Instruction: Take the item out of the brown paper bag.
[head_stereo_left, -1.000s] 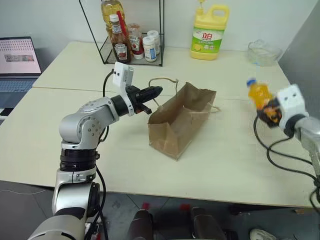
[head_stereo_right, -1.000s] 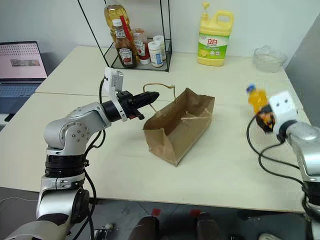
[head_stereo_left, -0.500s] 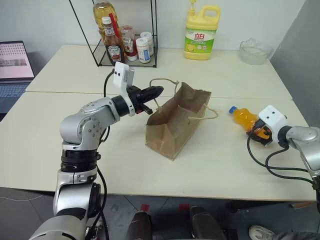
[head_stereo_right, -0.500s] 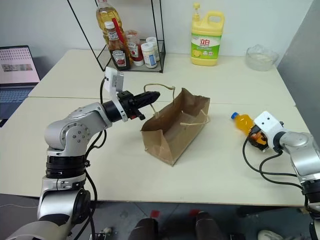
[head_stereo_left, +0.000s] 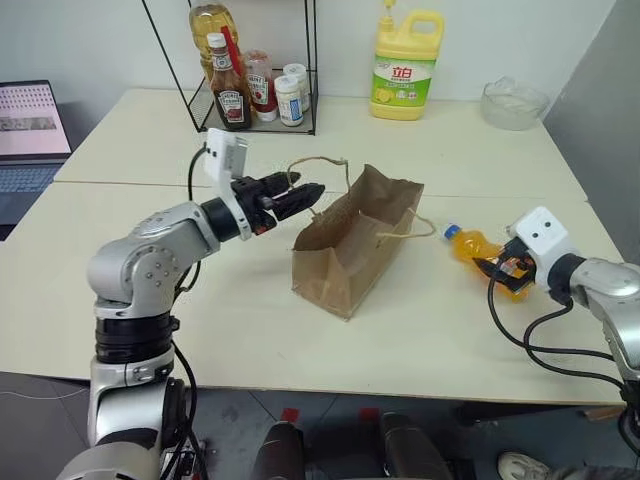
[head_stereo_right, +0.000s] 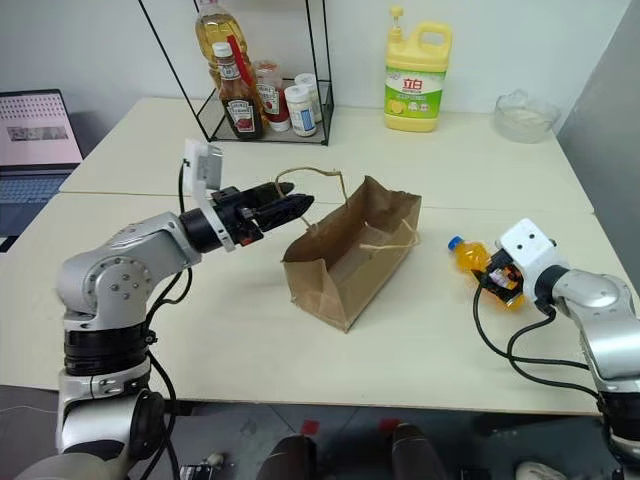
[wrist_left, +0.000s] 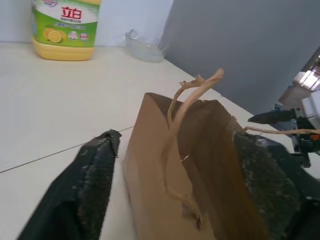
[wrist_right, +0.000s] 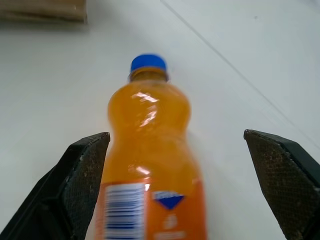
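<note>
The brown paper bag (head_stereo_left: 350, 245) stands open and crumpled in the middle of the table, its cord handles up. My left gripper (head_stereo_left: 292, 196) hovers level at the bag's left rim, open. In the left wrist view the near handle (wrist_left: 187, 97) rises between the gripper's (wrist_left: 177, 137) spread fingers, which do not touch it. The item, a small orange drink bottle (head_stereo_left: 467, 243) with a blue cap, lies on its side on the table right of the bag. My right gripper (head_stereo_left: 497, 268) is open around its lower half, and the bottle (wrist_right: 150, 145) lies between the wide fingers.
At the back a wire rack (head_stereo_left: 250, 80) holds sauce bottles and jars. To its right stand a yellow detergent jug (head_stereo_left: 403, 65) and a clear bowl (head_stereo_left: 511, 103). A laptop (head_stereo_left: 30, 120) sits at the far left.
The right gripper brought the bottle down from mid-air to the table and opened. The left gripper opened off the bag handle and drew back a little to the left.
</note>
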